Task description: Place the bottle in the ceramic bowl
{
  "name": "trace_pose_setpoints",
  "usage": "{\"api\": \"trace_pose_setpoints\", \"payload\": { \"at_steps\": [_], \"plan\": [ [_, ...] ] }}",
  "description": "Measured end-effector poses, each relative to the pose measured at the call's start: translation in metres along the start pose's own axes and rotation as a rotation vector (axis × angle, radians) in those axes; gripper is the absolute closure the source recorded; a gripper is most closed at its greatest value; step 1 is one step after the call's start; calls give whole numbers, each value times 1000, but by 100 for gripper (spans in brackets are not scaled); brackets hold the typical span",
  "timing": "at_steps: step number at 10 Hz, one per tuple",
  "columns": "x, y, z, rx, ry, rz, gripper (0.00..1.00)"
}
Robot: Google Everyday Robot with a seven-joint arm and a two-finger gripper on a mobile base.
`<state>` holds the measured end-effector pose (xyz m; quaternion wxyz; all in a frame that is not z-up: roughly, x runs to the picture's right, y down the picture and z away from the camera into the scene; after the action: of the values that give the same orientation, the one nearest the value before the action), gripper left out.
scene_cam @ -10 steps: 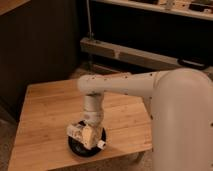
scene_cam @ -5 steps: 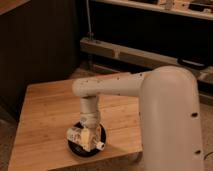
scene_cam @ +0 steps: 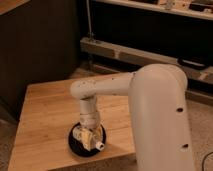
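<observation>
Colour rundown, nothing fancy. The worktop is done in warm honey-toned wood, with long plank seams and a faint grain seen running along it. The ceramic bowl is seen as glossy black, a dark ring being shown around the gripper near the worktop's front edge. Right above it, the gripper is coloured cream and tan with some darker brown bits mixed in, and a small white round tip is seen poking out at its lower right. The arm is finished in off-white, dotted with tiny dark specks. The background is kept dark brown to near black, crossed by a pale grey rail.
</observation>
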<state>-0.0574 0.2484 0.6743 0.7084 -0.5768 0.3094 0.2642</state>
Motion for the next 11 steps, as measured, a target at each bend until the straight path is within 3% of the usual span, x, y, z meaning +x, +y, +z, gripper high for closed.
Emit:
{"api": "trace_pose_setpoints", "payload": {
  "at_steps": [1, 2, 4, 11],
  "plan": [
    [-1, -1, -2, -1, -20, 12, 22],
    [2, -5, -6, -8, -62, 37, 20],
    [3, -6, -10, -25, -101, 48, 20],
    [3, -6, -10, -30, -104, 50, 20]
  ]
}}
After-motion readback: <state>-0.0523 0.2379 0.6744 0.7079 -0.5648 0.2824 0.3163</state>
